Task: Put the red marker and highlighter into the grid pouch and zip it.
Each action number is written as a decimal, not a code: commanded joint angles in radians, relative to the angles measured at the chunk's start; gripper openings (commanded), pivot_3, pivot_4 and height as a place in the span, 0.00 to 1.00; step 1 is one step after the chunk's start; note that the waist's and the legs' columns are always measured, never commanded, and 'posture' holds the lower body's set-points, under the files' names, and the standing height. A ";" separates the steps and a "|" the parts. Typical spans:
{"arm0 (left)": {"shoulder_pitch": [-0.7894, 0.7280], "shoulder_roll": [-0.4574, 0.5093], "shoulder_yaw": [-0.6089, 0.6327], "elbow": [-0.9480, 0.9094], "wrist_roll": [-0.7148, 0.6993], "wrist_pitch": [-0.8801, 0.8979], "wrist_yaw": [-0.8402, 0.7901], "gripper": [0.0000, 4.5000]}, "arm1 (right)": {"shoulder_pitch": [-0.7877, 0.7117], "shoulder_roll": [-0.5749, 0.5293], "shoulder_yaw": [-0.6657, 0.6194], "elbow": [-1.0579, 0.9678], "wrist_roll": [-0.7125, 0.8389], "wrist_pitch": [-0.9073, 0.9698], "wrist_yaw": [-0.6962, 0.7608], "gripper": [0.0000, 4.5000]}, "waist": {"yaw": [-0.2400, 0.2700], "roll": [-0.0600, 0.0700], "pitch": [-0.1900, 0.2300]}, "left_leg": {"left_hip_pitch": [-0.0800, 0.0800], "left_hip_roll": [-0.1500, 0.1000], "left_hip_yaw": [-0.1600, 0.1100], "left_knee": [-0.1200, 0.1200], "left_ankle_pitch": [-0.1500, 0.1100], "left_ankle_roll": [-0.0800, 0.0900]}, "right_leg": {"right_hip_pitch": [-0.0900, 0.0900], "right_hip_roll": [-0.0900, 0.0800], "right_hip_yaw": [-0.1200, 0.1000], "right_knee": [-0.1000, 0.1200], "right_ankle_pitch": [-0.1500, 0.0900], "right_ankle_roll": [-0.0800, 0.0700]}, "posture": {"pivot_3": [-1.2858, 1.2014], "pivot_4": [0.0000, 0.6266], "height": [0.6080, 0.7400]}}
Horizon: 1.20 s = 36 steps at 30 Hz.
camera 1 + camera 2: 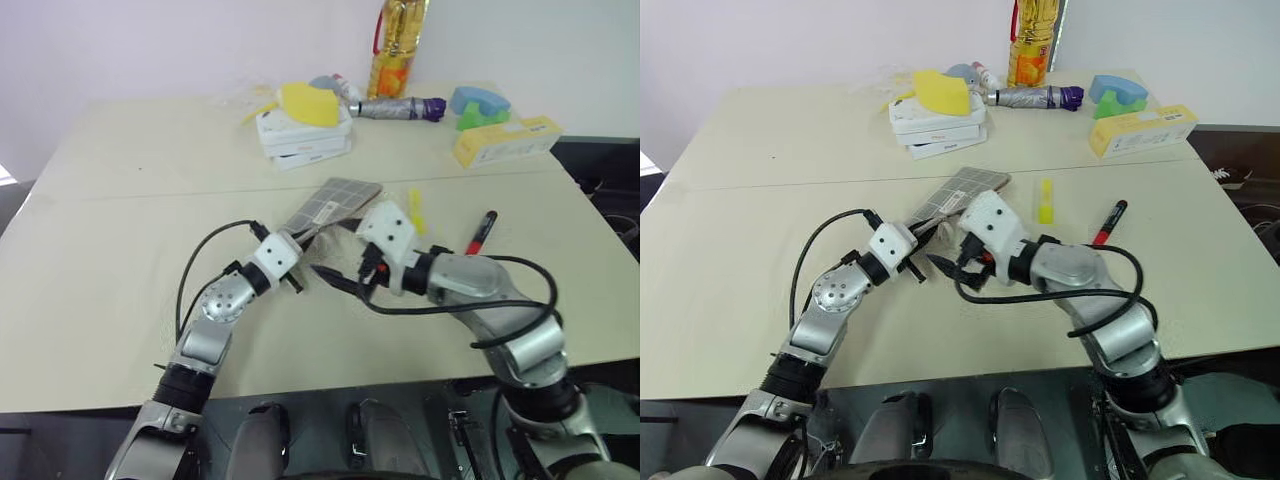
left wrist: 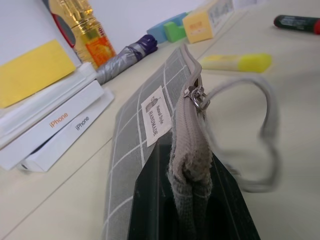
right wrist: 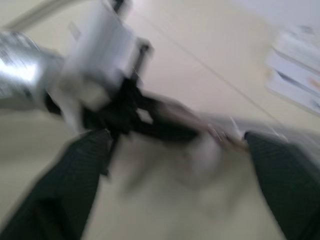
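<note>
Left wrist view: umbrella (image 2: 125, 55) beyond grid pouch (image 2: 145, 135).

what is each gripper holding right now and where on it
The left gripper pinches the pouch at its near end, on the zipper edge. The right gripper is open and holds nothing.
</note>
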 commanded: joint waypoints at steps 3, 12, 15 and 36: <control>-0.007 0.075 0.029 0.019 0.011 -0.066 -0.012 0.00 | -0.022 0.028 -0.252 0.115 -0.013 0.163 -0.182 0.98 | -0.001 0.000 0.000 | 0.001 0.000 0.000 0.000 0.000 0.000 | 0.000 0.000 0.000 0.000 0.000 0.000 | 0.52 0.24 1.00; 0.003 0.072 0.033 0.017 -0.050 -0.091 -0.040 0.00 | -0.162 0.181 -0.301 0.518 -0.116 0.027 -0.434 0.98 | -0.004 0.000 0.000 | 0.002 0.000 0.004 -0.002 0.000 0.000 | 0.000 0.000 0.001 0.001 0.000 0.000 | 0.52 0.24 1.00; 0.005 0.068 0.033 0.011 -0.050 -0.087 -0.038 0.00 | -0.195 0.212 -0.292 0.597 -0.112 -0.015 -0.442 0.98 | -0.004 0.000 0.000 | 0.002 0.000 0.004 -0.002 0.000 0.000 | 0.000 0.000 0.001 0.001 0.000 0.000 | 0.52 0.24 1.00; 0.050 0.048 0.075 -0.051 -0.209 0.029 -0.111 0.00 | -0.078 0.040 -0.199 0.419 -0.141 -0.136 -0.308 0.19 | 0.001 0.001 0.000 | 0.001 0.000 0.003 -0.002 0.000 0.000 | 0.000 -0.001 0.001 0.001 0.000 0.000 | 0.52 0.24 1.00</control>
